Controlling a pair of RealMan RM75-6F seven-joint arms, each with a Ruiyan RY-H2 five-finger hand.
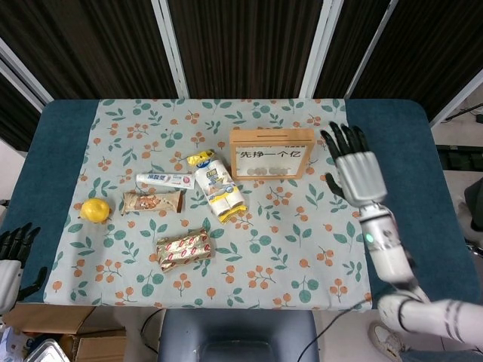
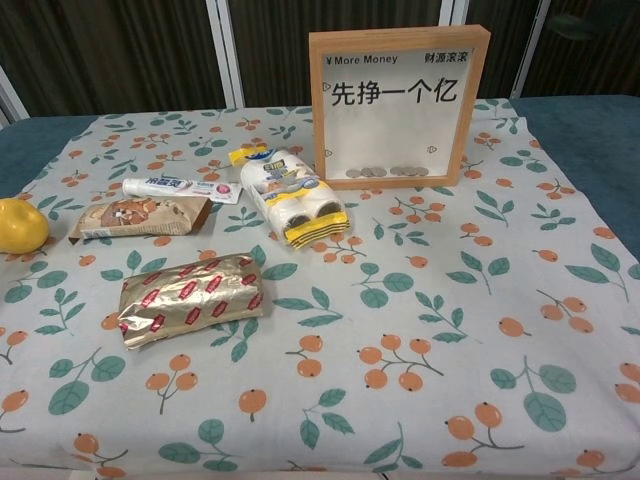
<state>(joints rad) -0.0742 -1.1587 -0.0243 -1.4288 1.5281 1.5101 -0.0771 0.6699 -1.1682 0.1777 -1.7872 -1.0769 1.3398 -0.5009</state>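
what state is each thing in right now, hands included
right hand: fingers spread, holding nothing, beside the frame
left hand: at table edge, holding nothing
wooden frame: upright, coins inside at the bottom
lemon: whole
toothpaste box: lying flat
gold packet: sealed, flat
paper roll pack: wrapped, lying down
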